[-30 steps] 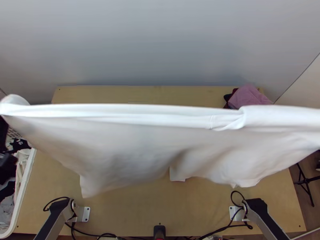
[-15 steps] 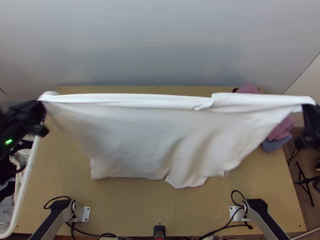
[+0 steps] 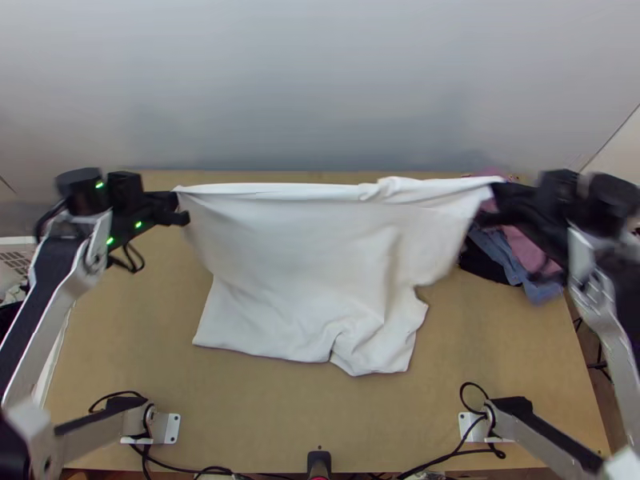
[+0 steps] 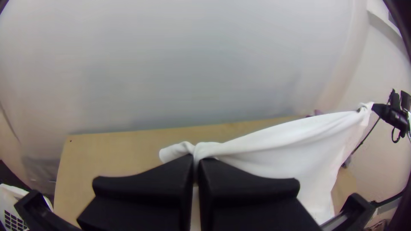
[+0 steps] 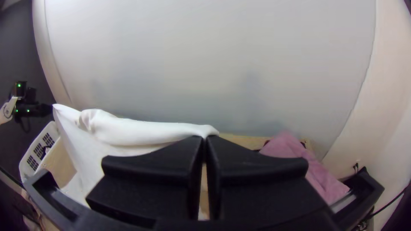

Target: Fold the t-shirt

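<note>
Stretched between the two grippers is the white t-shirt [image 3: 296,248], its upper edge held taut and its lower part lying with folds on the table. My left gripper [image 3: 178,210] holds the shirt's upper left corner in the top view, and my right gripper [image 3: 494,200] the upper right one. In the left wrist view, the left gripper [image 4: 196,160] is closed on the bunched edge of the shirt [image 4: 274,141]. The right wrist view has the right gripper [image 5: 204,140] pinching the other end of the shirt [image 5: 141,130].
Folded pink, blue and dark clothes [image 3: 524,248] lie at the table's right side, partly behind the right arm. A white basket [image 5: 40,152] stands beyond the table's left edge. Bare wood of the table [image 3: 264,416] lies between the arms' bases.
Both grippers have come inward from the view's sides, still holding the shirt. The cloth has sunk toward the table, its lower part now resting there, and more of both arms is visible.
</note>
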